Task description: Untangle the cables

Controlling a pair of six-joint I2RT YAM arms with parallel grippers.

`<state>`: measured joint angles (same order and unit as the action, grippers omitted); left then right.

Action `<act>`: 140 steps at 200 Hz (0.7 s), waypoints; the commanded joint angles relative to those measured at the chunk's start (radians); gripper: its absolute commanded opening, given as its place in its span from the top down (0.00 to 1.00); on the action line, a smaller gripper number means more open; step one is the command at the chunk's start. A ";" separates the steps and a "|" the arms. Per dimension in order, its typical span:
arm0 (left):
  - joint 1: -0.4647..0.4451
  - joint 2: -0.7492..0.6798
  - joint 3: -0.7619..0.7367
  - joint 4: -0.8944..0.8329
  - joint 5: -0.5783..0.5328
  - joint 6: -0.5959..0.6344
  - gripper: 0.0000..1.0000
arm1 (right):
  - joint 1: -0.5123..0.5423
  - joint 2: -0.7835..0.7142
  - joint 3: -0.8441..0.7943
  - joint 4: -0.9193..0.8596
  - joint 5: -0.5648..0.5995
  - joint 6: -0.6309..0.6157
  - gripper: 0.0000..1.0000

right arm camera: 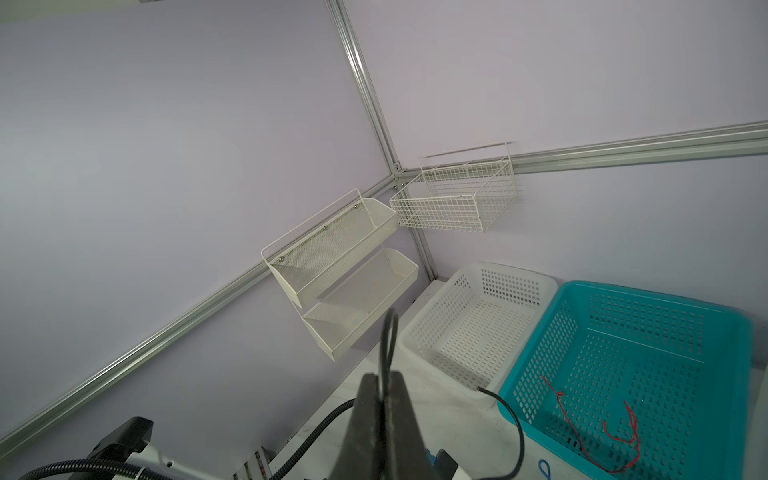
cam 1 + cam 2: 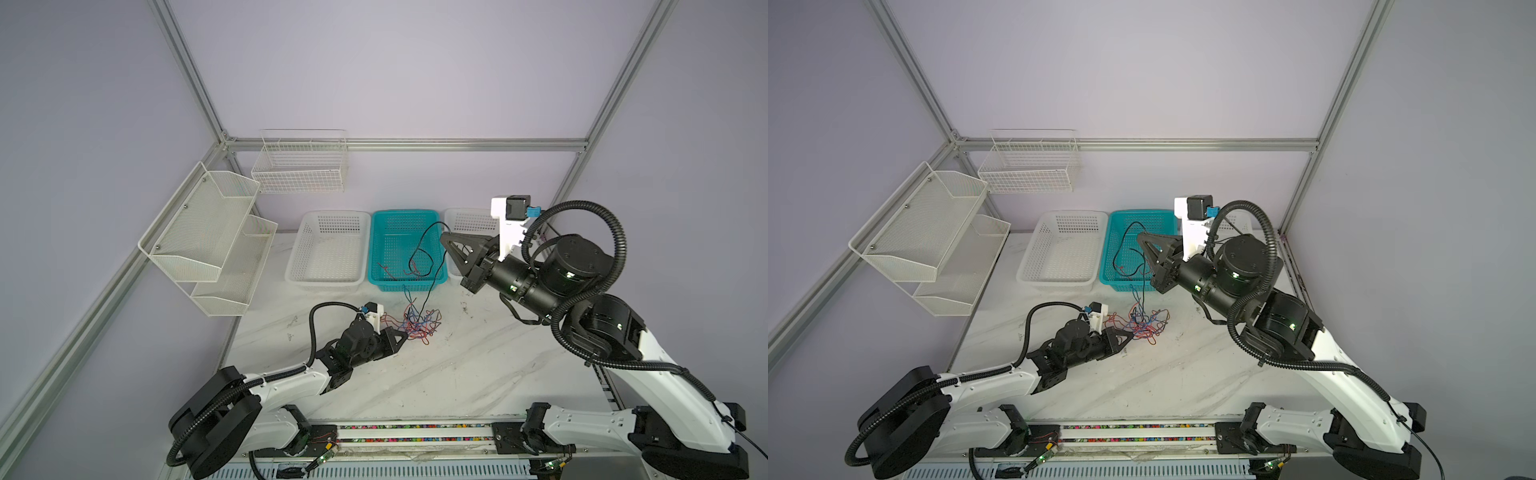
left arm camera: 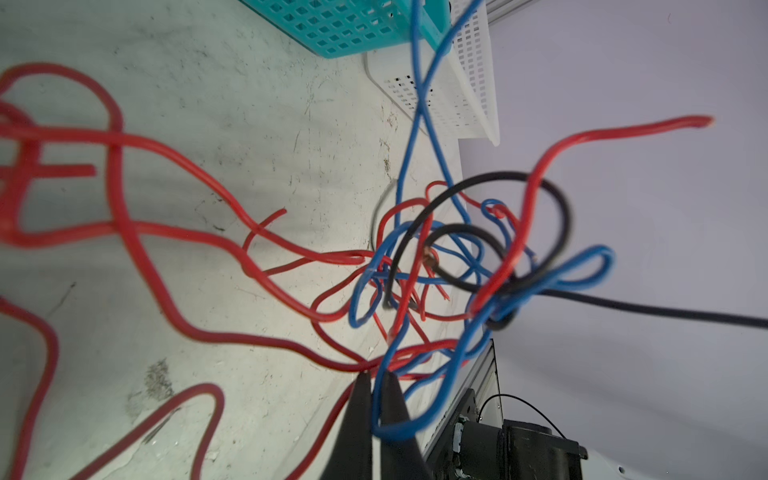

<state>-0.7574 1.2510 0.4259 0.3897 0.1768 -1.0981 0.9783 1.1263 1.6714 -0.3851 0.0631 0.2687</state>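
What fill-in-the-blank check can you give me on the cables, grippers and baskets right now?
The right gripper is shut on a thin cable coloured ____.
The left gripper is shut at the tangle, which mixes red, black and ____ cables.
A loose red cable lies in the basket coloured ____.
Missing words: black; blue; teal.

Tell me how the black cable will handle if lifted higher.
Probably floppy: the black cable sags in loops below the right gripper. Likely light, being string-thin. It may drag the tangle, since it threads through red and blue loops there, pinned by the left gripper.
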 commanded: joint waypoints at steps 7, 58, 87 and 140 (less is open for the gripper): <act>0.036 0.052 -0.071 -0.100 -0.011 0.036 1.00 | 0.007 -0.025 0.119 -0.006 0.075 -0.056 1.00; 0.094 0.095 -0.120 -0.085 0.015 0.063 1.00 | 0.007 -0.029 0.265 -0.107 0.168 -0.107 1.00; 0.116 0.107 -0.147 -0.058 0.033 0.066 1.00 | 0.007 -0.044 0.254 -0.118 0.181 -0.111 1.00; 0.117 0.053 -0.147 0.057 0.145 0.053 0.93 | 0.007 -0.071 0.051 -0.055 0.048 -0.054 1.00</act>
<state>-0.6418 1.3529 0.2935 0.3496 0.2401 -1.0557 0.9783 1.0386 1.8076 -0.4877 0.1791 0.1928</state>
